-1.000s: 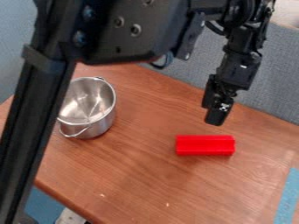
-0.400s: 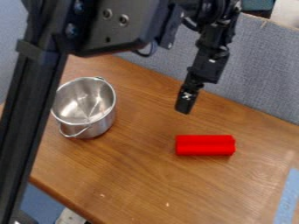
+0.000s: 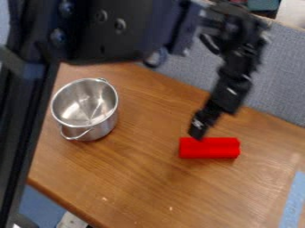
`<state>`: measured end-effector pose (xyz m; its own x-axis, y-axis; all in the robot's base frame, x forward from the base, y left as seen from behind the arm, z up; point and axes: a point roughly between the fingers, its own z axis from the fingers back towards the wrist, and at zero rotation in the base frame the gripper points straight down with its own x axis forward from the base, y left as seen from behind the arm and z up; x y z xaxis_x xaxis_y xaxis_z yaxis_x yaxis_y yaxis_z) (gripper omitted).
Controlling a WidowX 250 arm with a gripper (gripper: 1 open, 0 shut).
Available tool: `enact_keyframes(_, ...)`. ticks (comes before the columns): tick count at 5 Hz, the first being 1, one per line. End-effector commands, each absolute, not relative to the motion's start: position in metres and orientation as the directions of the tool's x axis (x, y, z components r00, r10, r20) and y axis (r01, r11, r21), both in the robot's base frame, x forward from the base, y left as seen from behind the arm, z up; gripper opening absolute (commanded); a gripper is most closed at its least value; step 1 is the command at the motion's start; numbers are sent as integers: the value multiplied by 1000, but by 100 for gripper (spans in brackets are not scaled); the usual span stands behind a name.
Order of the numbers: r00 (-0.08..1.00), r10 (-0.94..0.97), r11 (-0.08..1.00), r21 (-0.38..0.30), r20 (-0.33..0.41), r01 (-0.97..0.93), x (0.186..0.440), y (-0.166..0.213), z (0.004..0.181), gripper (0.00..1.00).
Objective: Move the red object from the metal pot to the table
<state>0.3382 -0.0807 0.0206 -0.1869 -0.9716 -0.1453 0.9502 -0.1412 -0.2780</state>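
The red object [image 3: 210,148], a small brick-shaped block, lies flat on the brown wooden table [image 3: 131,169], well to the right of the metal pot [image 3: 86,108]. The shiny pot stands upright at the left, and its inside looks empty. My gripper [image 3: 201,127] hangs on the dark arm that comes down from the upper right. Its tip is just above the left end of the red block. It holds nothing and looks open. Whether the tip touches the block I cannot tell.
A large black arm structure [image 3: 107,36] fills the upper left and hides the table's far edge. A blue-grey wall [image 3: 280,71] rises behind the table. The table's front edge [image 3: 71,209] runs along the lower left.
The gripper has dropped from well above the table to just over the red block's left end. The block and the pot have not moved.
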Motion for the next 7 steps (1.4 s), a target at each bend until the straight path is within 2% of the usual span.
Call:
enact_keyframes(1, -281, -943, -252, -170, -179, 953, 341, -88, 47, 100)
enact_keyframes(3, -196, -967, -178, -119, -162, 977, 367, -44, -41, 100)
enact_keyframes(4, -270, -947, -258, -88, -175, 962, 372, -35, -49, 0)
enact_keyframes(5, -344, -925, -335, -81, -162, 939, 379, -27, -53, 0)
enact_keyframes(7, -384, -913, -379, -58, -135, 923, 378, -42, -61, 0)
